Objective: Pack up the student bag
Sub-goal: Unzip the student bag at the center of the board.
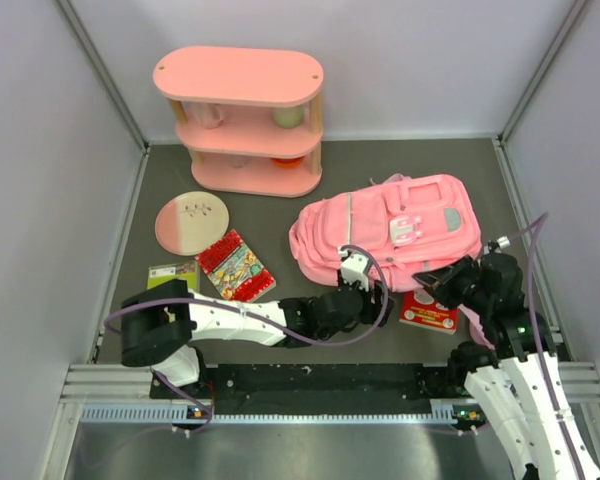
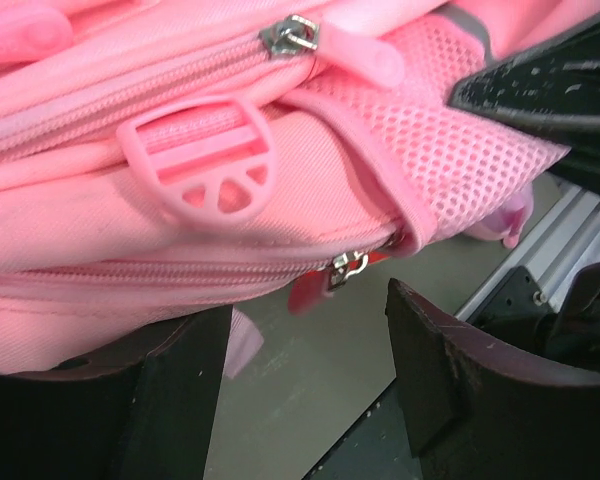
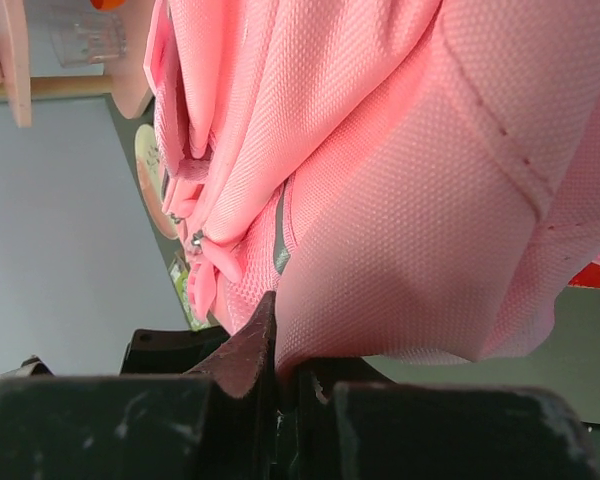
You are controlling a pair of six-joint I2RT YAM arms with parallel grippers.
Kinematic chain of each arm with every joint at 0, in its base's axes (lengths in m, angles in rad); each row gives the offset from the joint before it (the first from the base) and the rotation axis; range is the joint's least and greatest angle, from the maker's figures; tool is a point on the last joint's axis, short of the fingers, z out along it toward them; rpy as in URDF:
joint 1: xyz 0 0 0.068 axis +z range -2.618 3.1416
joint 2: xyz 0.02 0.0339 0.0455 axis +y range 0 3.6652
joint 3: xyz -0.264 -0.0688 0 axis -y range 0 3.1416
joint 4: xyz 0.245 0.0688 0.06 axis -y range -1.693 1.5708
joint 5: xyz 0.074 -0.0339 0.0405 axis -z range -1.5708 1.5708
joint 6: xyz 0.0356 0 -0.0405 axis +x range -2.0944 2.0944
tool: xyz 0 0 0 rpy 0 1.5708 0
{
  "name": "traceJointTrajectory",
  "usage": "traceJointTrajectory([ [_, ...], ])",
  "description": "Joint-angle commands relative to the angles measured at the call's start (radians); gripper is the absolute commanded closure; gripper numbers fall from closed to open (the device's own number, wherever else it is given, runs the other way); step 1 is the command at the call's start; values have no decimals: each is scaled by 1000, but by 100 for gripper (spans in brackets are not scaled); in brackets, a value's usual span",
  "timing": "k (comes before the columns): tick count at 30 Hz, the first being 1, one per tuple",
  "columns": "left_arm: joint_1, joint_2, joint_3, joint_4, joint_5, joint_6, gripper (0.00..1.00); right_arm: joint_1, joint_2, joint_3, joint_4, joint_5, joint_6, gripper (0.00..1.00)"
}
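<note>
Table (image 1: 380, 165): dark grey, walled on three sides.

Student bag (image 1: 390, 225): pink and soft, lying flat right of centre, front side up with the white buckle flap showing. Its far end points at the far right corner.

Three-tier pink shelf (image 1: 238, 78): against the far edge, left of centre, well clear of the bag. There are cups on the middle tier and something orange on the lower one.

Round pink-and-cream plate (image 1: 191, 222): left half of the table, just in front of the shelf.

Colourful picture book (image 1: 234, 266): just beside the plate on its near side, lying at an angle.

Red book (image 1: 428, 316): flat by the near edge, right at the bag's near rim.

Small green card (image 1: 173, 273): near the left edge, beside the picture book.

Left gripper (image 2: 305, 330): the arm reaches across along the near edge to the bag's near-left corner. Jaws are wide with nothing between them, just short of the lower zip pull (image 2: 345, 268). A pink strap slider (image 2: 205, 165) sits above that zip.

Right gripper (image 3: 280, 345): at the bag's near rim. Jaws are pinched tight on a fold of the pink fabric.
</note>
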Motion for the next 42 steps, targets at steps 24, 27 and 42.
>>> traceJointTrajectory([
  [24, 47, -87, 27, 54, -53, 4, 100, 13, -28, 55, 18, -14, -41, 100],
  [27, 50, -130, 7, -55, -50, 18, 100, 11, 21, 58, 21, 58, -96, 100],
  [42, 52, -386, -133, -585, 222, 133, 100, -90, 170, 97, 98, 269, -346, 100],
])
